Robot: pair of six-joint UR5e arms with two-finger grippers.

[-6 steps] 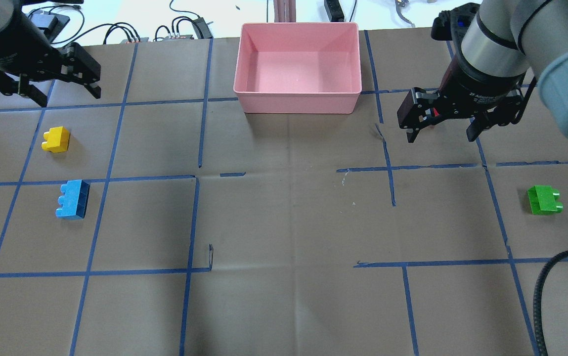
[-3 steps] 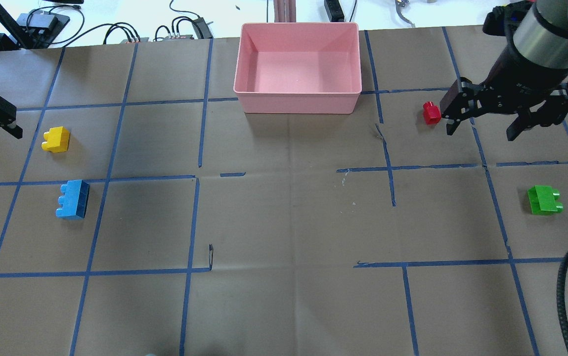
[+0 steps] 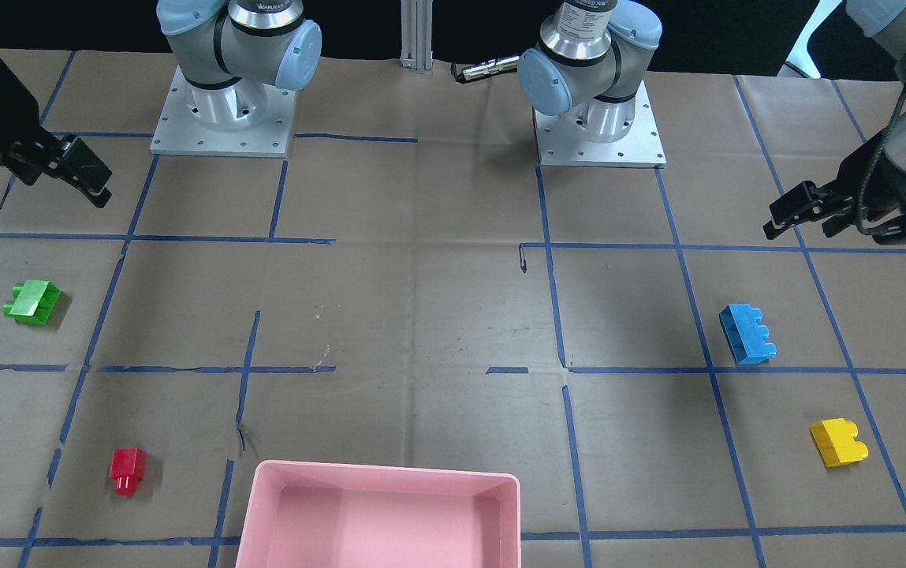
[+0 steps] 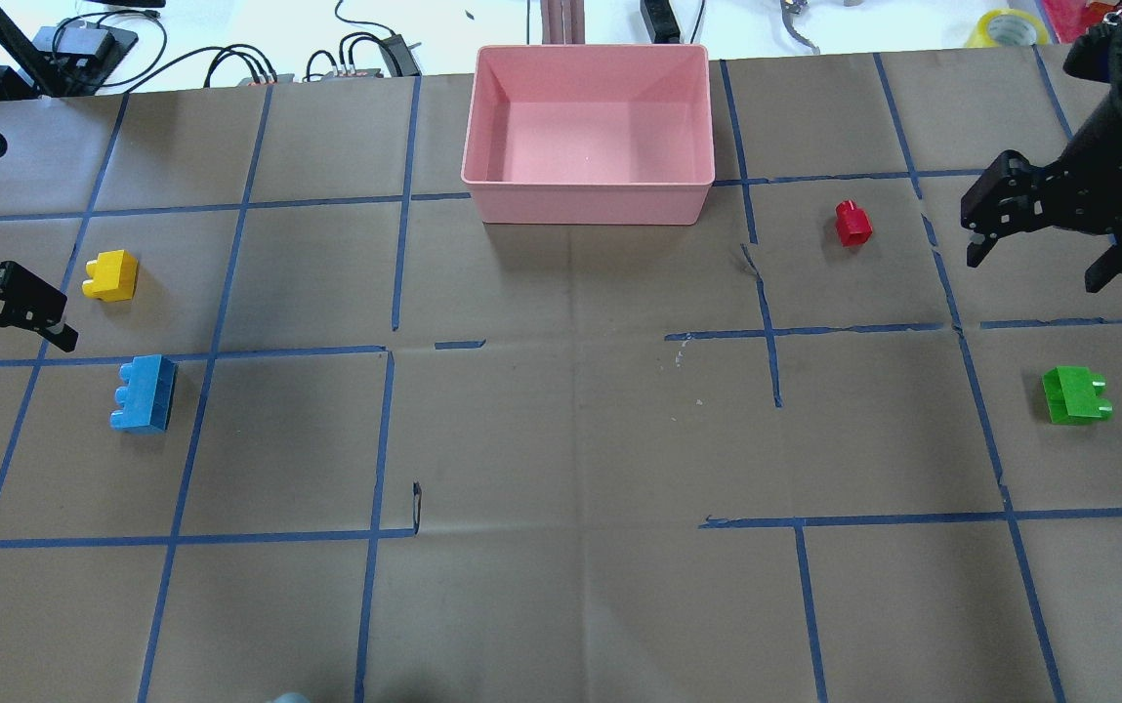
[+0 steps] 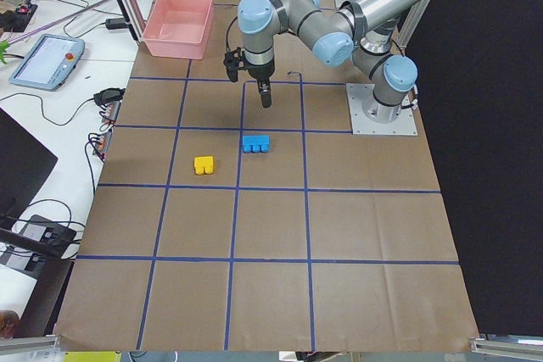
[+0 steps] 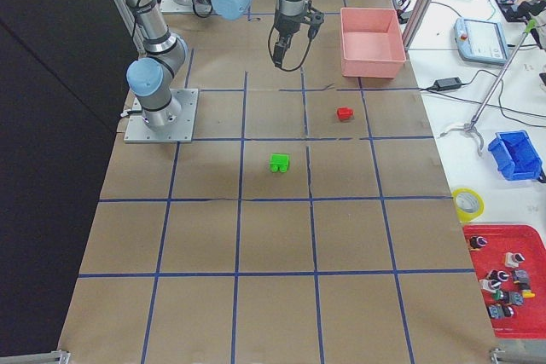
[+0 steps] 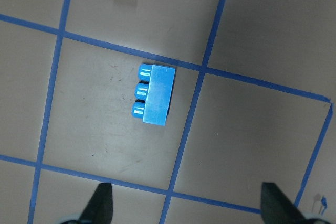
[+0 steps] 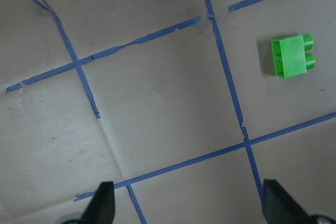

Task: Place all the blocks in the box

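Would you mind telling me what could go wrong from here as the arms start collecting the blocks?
1. The blue block lies on its side, studs pointing sideways. The open left gripper may close on the studs, and the brick could twist or slip.
2. The green block lies likewise, so the open right gripper faces a similar risk.
3. There is one box, mid-table at the far edge. Both arms delivering together might crowd each other.
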